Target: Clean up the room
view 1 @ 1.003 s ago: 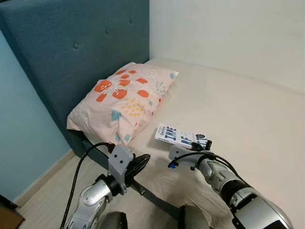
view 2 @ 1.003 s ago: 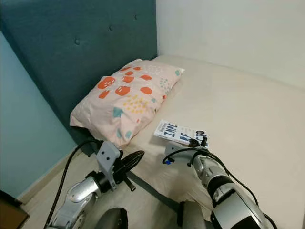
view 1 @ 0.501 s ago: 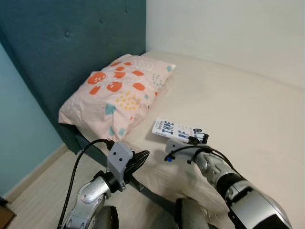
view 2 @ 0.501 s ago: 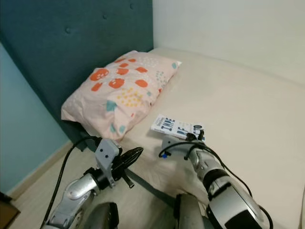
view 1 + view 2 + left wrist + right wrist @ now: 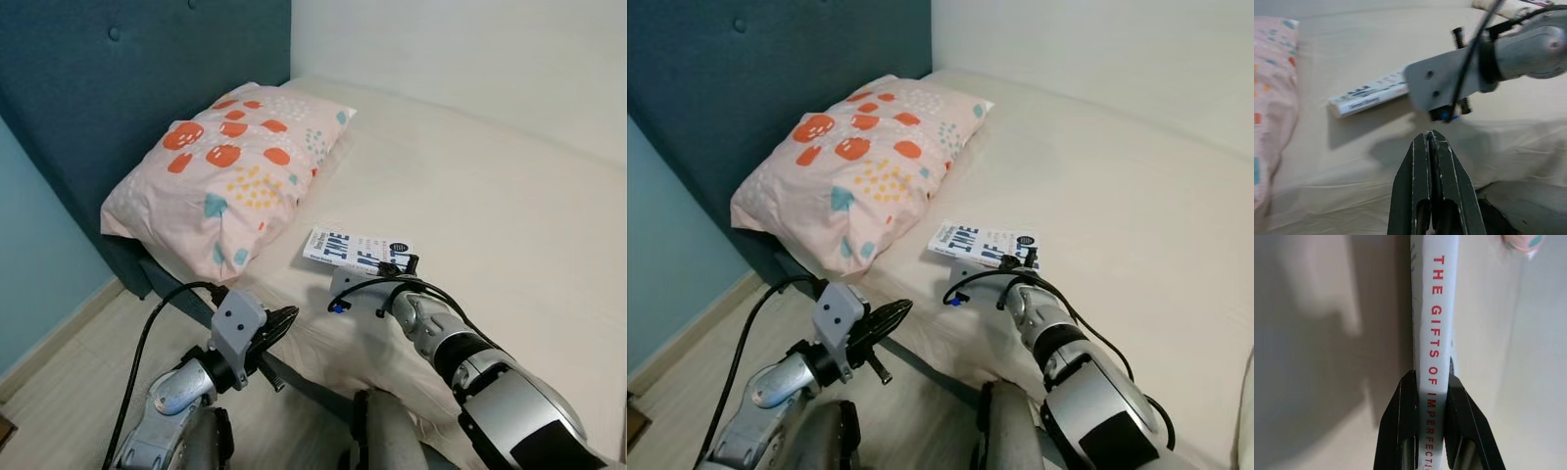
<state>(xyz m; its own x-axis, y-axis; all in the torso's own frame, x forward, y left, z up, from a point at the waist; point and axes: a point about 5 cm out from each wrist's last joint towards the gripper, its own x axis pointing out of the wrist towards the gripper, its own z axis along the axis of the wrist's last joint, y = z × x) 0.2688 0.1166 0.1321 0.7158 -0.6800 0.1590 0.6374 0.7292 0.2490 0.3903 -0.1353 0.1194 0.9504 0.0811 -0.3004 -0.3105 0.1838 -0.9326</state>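
Two silver metal robot arms with rounded, polished segments and black joint bands. The left arm's grey metal wrist bracket (image 5: pixel 238 326) is a flat plate with small screw holes; a thick black cable (image 5: pixel 147 348) loops up to it. The left gripper (image 5: pixel 1432 138) has long, tapering black fingers. The right arm's grey wrist plate (image 5: pixel 1442 85) carries black bolts, thin black cables and a small blue connector (image 5: pixel 1446 115).
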